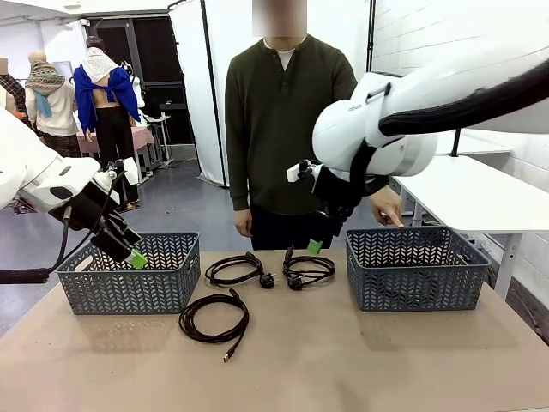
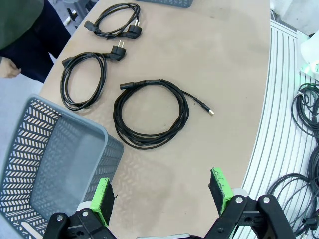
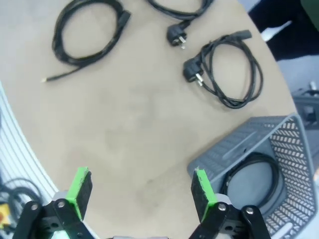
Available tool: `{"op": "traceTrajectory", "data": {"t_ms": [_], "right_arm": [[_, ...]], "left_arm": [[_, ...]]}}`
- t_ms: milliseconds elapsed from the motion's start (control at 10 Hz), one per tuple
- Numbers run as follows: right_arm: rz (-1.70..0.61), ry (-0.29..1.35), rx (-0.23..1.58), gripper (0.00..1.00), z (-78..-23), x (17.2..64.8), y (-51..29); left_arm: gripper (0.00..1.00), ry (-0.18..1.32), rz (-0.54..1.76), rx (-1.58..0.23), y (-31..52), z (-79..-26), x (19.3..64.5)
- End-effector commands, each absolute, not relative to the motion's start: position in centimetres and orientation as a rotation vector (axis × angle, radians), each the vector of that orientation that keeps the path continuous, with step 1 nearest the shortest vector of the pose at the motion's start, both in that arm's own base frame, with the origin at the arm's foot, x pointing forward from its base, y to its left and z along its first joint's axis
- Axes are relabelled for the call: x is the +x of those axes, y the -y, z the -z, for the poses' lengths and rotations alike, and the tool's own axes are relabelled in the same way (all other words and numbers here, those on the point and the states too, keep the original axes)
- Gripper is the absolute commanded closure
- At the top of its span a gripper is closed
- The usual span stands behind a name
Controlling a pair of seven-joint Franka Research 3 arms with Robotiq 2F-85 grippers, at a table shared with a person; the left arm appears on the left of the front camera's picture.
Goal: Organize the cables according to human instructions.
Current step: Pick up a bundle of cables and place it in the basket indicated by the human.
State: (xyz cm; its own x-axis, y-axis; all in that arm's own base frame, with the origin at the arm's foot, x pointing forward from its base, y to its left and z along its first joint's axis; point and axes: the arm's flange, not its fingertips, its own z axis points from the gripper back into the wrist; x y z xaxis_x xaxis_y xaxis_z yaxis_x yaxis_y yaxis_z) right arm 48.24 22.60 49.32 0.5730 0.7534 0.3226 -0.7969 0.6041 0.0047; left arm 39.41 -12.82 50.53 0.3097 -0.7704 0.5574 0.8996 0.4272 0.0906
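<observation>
Loops could slip loose if the left jaws, spread wide and empty, pinch just one strand of the USB cable ahead; right jaws gape empty too.

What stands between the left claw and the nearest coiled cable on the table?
Nothing visible. The left claw is open above bare table; the cable lies clear ahead, with the basket off to one side.
</observation>
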Motion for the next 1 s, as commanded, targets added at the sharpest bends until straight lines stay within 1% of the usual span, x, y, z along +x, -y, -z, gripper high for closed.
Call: {"op": "traceTrajectory", "data": {"t_ms": [0,400,600,700,800,900], "right_arm": [[-0.824,0.269,0.153,0.0,-49.3,51.8,-24.6],[-0.701,0.223,0.12,0.0,-47.0,57.7,-26.8],[-0.675,0.201,0.108,0.0,-45.7,59.6,-27.2],[-0.682,0.178,0.117,0.0,-45.3,60.0,-27.2],[-0.7,0.23,0.128,0.0,-45.5,58.4,-26.4],[-0.7,0.23,0.128,0.0,-45.5,58.4,-26.4]], "left_arm": [[0.0,0.588,1.134,-0.277,12.5,-50.5,39.7],[0.0,0.588,1.134,-0.277,12.5,-50.5,39.7],[0.0,0.588,1.134,-0.277,12.5,-50.5,39.7],[0.0,0.588,1.134,-0.277,12.5,-50.5,39.7],[0.0,0.588,1.134,-0.277,12.5,-50.5,39.7],[0.0,0.588,1.134,-0.277,12.5,-50.5,39.7]]}}
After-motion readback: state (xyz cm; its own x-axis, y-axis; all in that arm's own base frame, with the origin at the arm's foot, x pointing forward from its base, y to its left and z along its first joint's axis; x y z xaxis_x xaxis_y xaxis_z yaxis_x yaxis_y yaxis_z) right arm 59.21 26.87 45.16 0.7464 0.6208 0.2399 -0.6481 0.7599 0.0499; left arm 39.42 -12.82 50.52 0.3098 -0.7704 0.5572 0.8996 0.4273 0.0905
